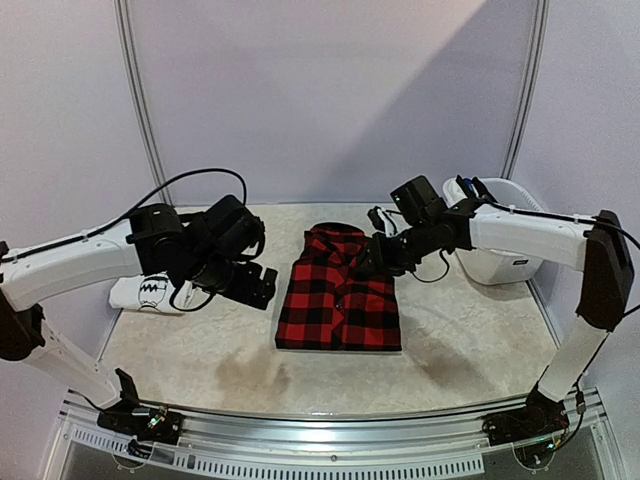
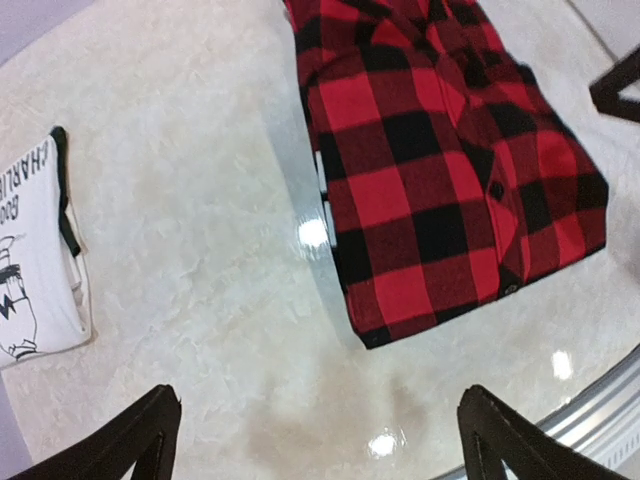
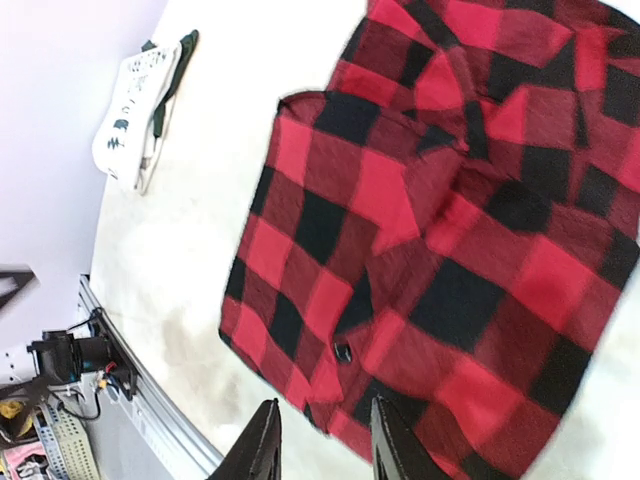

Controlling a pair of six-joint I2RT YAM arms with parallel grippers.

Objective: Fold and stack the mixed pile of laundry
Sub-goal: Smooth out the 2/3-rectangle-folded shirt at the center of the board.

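Note:
A red-black plaid shirt (image 1: 338,300) (image 2: 440,170) (image 3: 440,240) lies folded flat in the middle of the table. A folded white T-shirt with black print (image 1: 140,293) (image 2: 30,270) (image 3: 130,125) rests at the left, on top of a dark piece whose edge shows along one side. My left gripper (image 1: 262,285) (image 2: 320,440) hangs between the two garments with its jaws wide apart and only bare table beneath. My right gripper (image 1: 368,258) (image 3: 325,445) hovers over the plaid shirt's right side, near one corner of it. Its fingers (image 3: 262,445) stand a little apart with nothing gripped.
A white plastic tub (image 1: 497,262) stands at the back right, behind the right arm. A metal rail (image 1: 330,430) (image 2: 600,410) runs along the table's near edge. Soft shadows mark the tabletop (image 1: 250,375) in front of the shirt.

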